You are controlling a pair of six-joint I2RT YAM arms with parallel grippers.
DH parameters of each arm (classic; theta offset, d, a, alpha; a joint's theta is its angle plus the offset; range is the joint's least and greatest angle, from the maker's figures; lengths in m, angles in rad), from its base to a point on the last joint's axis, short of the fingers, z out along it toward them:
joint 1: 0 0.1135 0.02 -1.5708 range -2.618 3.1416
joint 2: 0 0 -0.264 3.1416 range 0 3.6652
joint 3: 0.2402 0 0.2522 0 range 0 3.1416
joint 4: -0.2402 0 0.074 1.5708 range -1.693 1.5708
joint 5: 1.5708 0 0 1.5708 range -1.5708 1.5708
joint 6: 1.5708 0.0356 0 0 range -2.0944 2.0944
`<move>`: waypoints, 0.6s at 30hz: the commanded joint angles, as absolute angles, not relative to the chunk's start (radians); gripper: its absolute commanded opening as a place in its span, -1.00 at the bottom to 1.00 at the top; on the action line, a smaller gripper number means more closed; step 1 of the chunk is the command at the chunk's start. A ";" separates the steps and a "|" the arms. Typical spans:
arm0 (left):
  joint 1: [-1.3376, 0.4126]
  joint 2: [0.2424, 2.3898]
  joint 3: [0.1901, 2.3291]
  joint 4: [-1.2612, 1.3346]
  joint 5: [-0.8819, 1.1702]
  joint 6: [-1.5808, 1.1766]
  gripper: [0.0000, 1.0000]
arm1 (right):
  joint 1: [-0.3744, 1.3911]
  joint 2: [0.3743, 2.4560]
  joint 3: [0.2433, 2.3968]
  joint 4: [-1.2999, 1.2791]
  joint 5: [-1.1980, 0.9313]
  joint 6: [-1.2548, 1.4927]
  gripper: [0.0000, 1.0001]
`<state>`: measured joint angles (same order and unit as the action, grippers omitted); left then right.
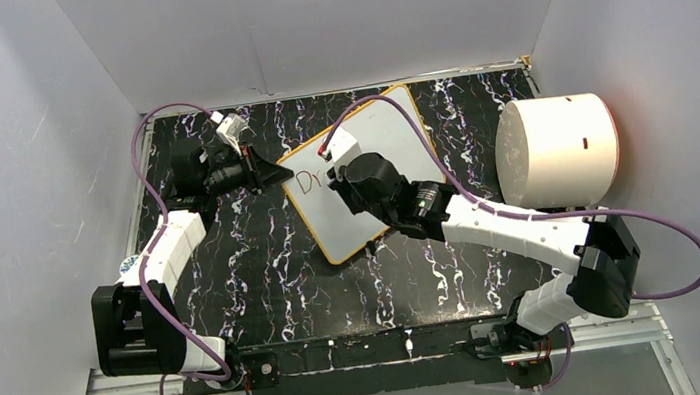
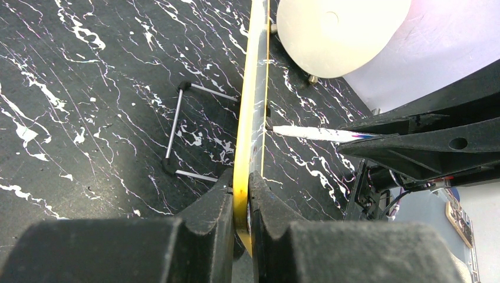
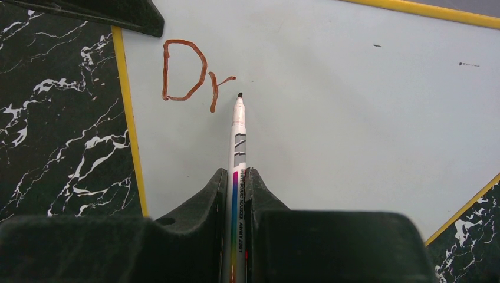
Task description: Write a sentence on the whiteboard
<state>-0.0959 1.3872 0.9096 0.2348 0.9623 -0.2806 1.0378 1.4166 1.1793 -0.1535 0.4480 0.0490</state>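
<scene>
Right gripper [image 3: 236, 177] pinching a whiteboard marker [image 3: 237, 130]: its two black fingers are pressed onto the white barrel, one on each side, with the rainbow stripe and printed label showing between them; the marker points out ahead of the fingers, its dark tip over the whiteboard [image 3: 354, 118], just beside the end of the last written stroke; whether the tip touches the surface cannot be told. On the whiteboard, close to its yellow-rimmed edge, stand the reddish-brown letters "Dr" [image 3: 188, 73]; the rest of the white face is bare apart from a few small dark specks.

Left gripper [image 2: 242, 188] clamped shut on the whiteboard's yellow rim, one finger on each face of the board, at the corner nearest the letters; from this wrist the board is seen edge-on; a thin metal wire stand [image 2: 177, 130] sits on the side of the whiteboard opposite the marker.

From above, the whiteboard lies at an angle on a black marble-patterned table [image 1: 263, 259], with the left gripper at its left corner and the right gripper over its left half; a large white cylinder [image 1: 562, 151] stands on the table beyond the whiteboard's right edge, apart from it.
</scene>
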 commanded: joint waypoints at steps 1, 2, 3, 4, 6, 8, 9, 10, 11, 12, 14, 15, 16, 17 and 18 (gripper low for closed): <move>-0.116 1.424 0.899 0.156 0.910 -0.219 -1.00 | 1.031 1.431 1.199 -0.094 0.441 0.056 -1.00; -0.116 1.424 0.899 0.156 0.911 -0.218 -1.00 | 1.031 1.431 1.199 -0.092 0.438 0.056 -1.00; -0.116 1.423 0.900 0.156 0.911 -0.218 -1.00 | 1.031 1.433 1.200 -0.093 0.436 0.056 -1.00; -0.117 1.422 0.900 0.156 0.911 -0.218 -1.00 | 1.031 1.433 1.200 -0.094 0.435 0.056 -1.00; -0.116 1.424 0.900 0.156 0.911 -0.219 -1.00 | 1.029 1.435 1.200 -0.094 0.434 0.056 -1.00; -0.116 1.423 0.900 0.156 0.912 -0.219 -1.00 | 1.028 1.439 1.200 -0.094 0.435 0.057 -1.00; -0.116 1.424 0.900 0.157 0.912 -0.218 -1.00 | 1.028 1.440 1.199 -0.094 0.434 0.057 -1.00; -0.116 1.424 0.900 0.157 0.913 -0.219 -1.00 | 1.027 1.441 1.198 -0.093 0.437 0.057 -1.00; -0.117 1.424 0.900 0.156 0.913 -0.219 -1.00 | 1.026 1.443 1.199 -0.092 0.437 0.056 -1.00; -0.117 1.424 0.900 0.156 0.912 -0.218 -1.00 | 1.025 1.443 1.200 -0.093 0.437 0.056 -1.00; -0.116 1.424 0.900 0.156 0.911 -0.218 -1.00 | 1.024 1.443 1.200 -0.097 0.442 0.057 -1.00; -0.116 1.424 0.900 0.156 0.911 -0.218 -1.00 | 1.022 1.443 1.201 -0.102 0.447 0.057 -1.00; -0.117 1.425 0.900 0.156 0.912 -0.218 -1.00 | 1.021 1.443 1.201 -0.105 0.452 0.056 -1.00; -0.117 1.425 0.900 0.156 0.912 -0.218 -1.00 | 1.021 1.442 1.200 -0.111 0.457 0.056 -1.00; -0.117 1.425 0.900 0.156 0.911 -0.218 -1.00 | 1.019 1.439 1.200 -0.113 0.461 0.057 -1.00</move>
